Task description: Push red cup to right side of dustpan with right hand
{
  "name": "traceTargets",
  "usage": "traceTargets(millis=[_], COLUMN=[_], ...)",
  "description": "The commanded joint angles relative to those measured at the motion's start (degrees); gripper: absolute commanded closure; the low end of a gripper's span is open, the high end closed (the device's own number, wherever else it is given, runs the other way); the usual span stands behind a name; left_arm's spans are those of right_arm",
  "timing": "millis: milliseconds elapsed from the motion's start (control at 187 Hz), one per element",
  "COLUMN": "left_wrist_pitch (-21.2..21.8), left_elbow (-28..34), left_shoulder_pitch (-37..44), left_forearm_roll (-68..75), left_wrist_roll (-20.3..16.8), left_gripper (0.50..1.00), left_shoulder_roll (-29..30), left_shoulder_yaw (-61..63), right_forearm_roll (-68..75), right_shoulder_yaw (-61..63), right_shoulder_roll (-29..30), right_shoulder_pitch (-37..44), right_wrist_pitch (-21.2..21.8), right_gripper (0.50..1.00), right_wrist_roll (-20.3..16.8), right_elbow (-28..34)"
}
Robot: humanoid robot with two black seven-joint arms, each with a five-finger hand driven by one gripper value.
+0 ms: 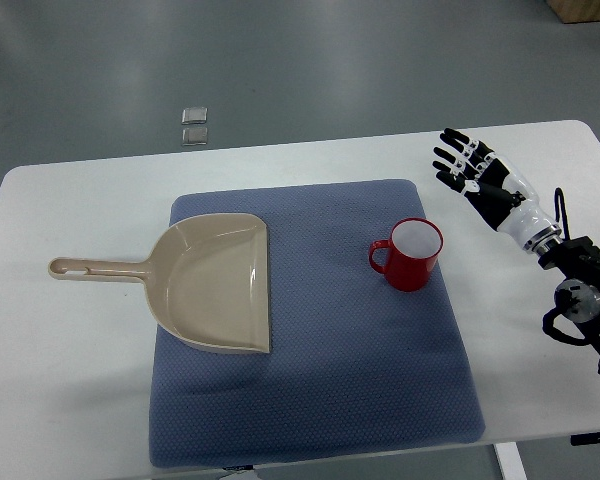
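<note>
On the white bench (70, 400) a blue cloth mat (380, 380) keeps things from sliding: the red handled cup (411, 254) stands upright, already right of the beige plastic dustpan (215, 285), and beyond it the right hand (480, 178) hovers, fingers spread, empty.

Colours on the table

Red cup (410, 255) with a white inside, beige dustpan (215, 282), blue dotted-weave mat (380, 370), white table (70, 390), black and white hand (477, 180).
</note>
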Motion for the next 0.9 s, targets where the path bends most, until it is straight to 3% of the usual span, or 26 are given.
traceTargets(millis=[0,304,897], left_wrist_pitch=[0.0,0.0,0.0], left_elbow=[0.0,0.0,0.0], left_shoulder_pitch=[0.0,0.0,0.0], left_forearm_roll=[0.0,0.0,0.0], left_wrist_roll=[0.0,0.0,0.0], left_gripper=[0.500,0.500,0.500], left_shoulder_roll=[0.0,0.0,0.0], left_shoulder_yaw=[0.0,0.0,0.0], right_forearm_roll=[0.0,-0.3,-6.4], right_shoulder_yaw=[0.1,-0.2,-0.6], right_shoulder_roll=[-0.5,-2.7,-4.2], right_shoulder_pitch=[-0.4,-2.7,-5.2], right_wrist_pitch=[0.6,4.3,4.3], right_gripper=[0.576,0.576,0.576], right_wrist_roll=[0.0,0.0,0.0], right_elbow=[0.0,0.3,3.9])
